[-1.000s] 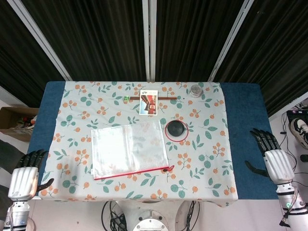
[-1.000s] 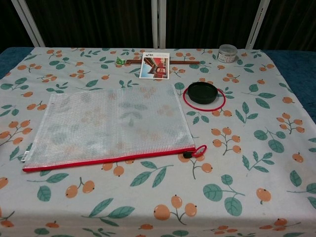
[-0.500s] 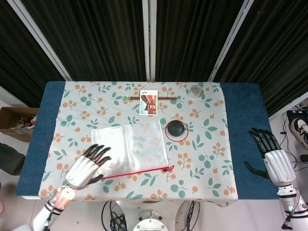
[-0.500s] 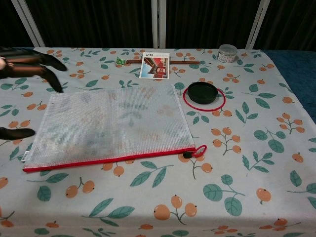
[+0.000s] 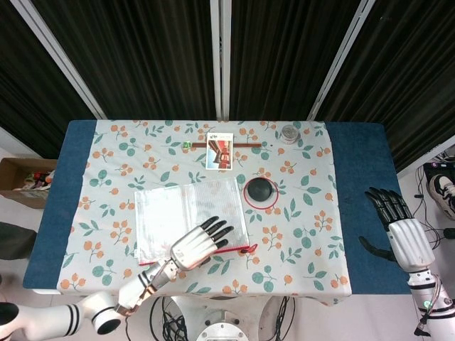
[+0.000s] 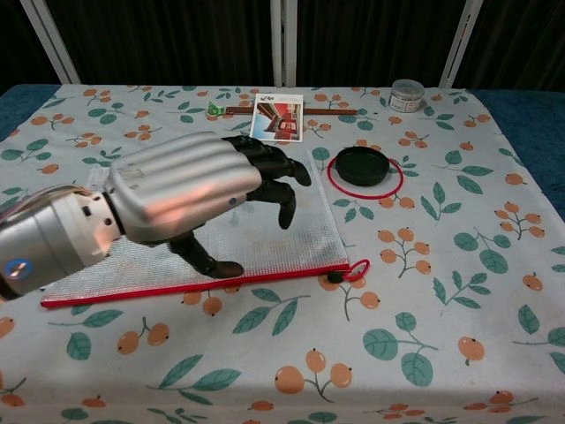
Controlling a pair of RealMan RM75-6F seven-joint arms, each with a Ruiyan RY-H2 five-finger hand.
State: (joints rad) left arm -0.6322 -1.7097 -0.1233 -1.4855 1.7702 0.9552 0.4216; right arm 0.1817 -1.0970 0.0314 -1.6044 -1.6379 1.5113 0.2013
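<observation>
two hands show from up here, and both are empty. the left hand (image 5: 197, 244) reaches in over the near edge of the table (image 5: 355, 206), its silver back turned up and its dark fingers (image 6: 275, 170) spread apart above the mesh pouch (image 5: 186, 213), gripping nothing; in the chest view its thumb tip comes down close to the pouch's red zip edge, though i cannot tell whether it touches. the right hand (image 5: 398, 227) hangs off the table's right side, over the blue cloth edge, fingers also apart and holding nothing, well apart from everything on the tabletop.

the pouch is a flat, see-through white mesh bag lying near the front middle of the floral tablecloth (image 5: 306, 213), with a red zip running along its near edge and a small red pull loop (image 6: 355, 269) at its right corner. the leaf and orange-fruit print shows faintly through it.

just beyond its far right corner sits a round black lid (image 5: 259, 190) inside a thin red ring (image 6: 395, 181). farther back a small picture card (image 5: 220, 150) lies across a dark thin stick (image 6: 340, 111), with a tiny green object (image 6: 214, 109) at its left end. near the far right edge stands a small lidded jar (image 5: 288, 132).
</observation>
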